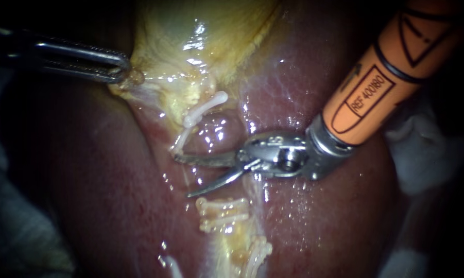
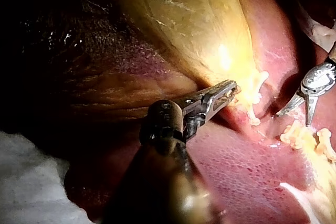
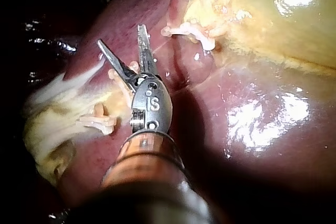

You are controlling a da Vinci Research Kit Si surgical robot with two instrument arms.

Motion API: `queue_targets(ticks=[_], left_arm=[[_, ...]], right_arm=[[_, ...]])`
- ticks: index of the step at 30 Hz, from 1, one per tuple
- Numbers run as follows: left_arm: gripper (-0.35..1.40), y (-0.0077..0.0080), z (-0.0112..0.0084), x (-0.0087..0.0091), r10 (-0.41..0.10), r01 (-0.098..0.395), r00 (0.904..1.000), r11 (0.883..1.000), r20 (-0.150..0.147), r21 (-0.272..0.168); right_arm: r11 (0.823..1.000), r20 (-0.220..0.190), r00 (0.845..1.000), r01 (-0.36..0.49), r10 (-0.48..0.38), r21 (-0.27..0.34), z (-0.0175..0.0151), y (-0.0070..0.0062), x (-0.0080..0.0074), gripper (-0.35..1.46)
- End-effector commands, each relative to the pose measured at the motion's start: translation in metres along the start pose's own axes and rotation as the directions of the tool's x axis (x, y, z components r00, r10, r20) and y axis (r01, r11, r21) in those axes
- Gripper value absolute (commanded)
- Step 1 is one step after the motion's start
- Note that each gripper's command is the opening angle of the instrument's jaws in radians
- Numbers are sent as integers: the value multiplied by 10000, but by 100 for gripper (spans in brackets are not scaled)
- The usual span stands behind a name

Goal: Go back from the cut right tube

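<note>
My right instrument [image 1: 182,176], on an orange shaft from the upper right, holds its two curved blades open over the gap between clipped tube ends. White clips [image 1: 206,105] sit on the upper stump by the gallbladder [image 1: 190,31]. More clips [image 1: 224,208] sit on the lower stump. The right wrist view shows the open blades [image 3: 121,35] with nothing between them, the lower clips [image 3: 100,119] beside them and the upper clips [image 3: 191,30] ahead. My left instrument [image 1: 122,73] is shut on the yellowish gallbladder edge, as its own view shows [image 2: 228,90].
Dark red liver [image 1: 319,216] lies under and around the tubes. Another white clip pair [image 1: 257,252] sits lower on the yellow strand. White gauze [image 1: 427,149] lies at the right, and white cloth [image 2: 31,182] beside the left shaft.
</note>
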Motion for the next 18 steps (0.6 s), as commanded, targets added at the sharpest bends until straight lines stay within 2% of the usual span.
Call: queue_targets(ticks=[1, 4, 6, 10, 11, 14, 15, 18], left_arm=[[-35, -1, 0, 0, 5, -5, 10000, 10000, 0, -3], [-35, -4, 1, 0, 11, -11, 10000, 10000, -1, -2], [-35, -5, 2, 0, 12, -12, 10000, 10000, -2, -1], [-35, -5, 2, 0, 13, -13, 10000, 10000, -1, -2], [-35, -5, 2, 0, 13, -13, 10000, 10000, -1, -2], [-35, -5, 2, -1, 14, -14, 10000, 10000, -3, 1], [-35, -5, 2, -1, 15, -15, 10000, 10000, -4, 2], [-35, -5, 3, -1, 17, -17, 10000, 10000, -6, 6]], right_arm=[[9991, -50, 9996, 273, -274, -321, -6, -2, 3, 145], [9884, 66, 9930, 1180, -1179, -953, -32, -7, 11, 145], [9814, 407, 9877, 1550, -1513, -1132, -52, -9, 17, 145], [9667, 1777, 9627, 2269, -2041, -1184, -90, -11, 28, 145], [9623, 2300, 9487, 2476, -2171, -1128, -101, -12, 31, 145], [9524, 3384, 9096, 2888, -2411, -978, -119, -12, 35, 145], [9500, 3815, 8920, 2979, -2424, -930, -126, -13, 37, 145], [9486, 4489, 8633, 3022, -2305, -941, -136, -13, 41, 143]])
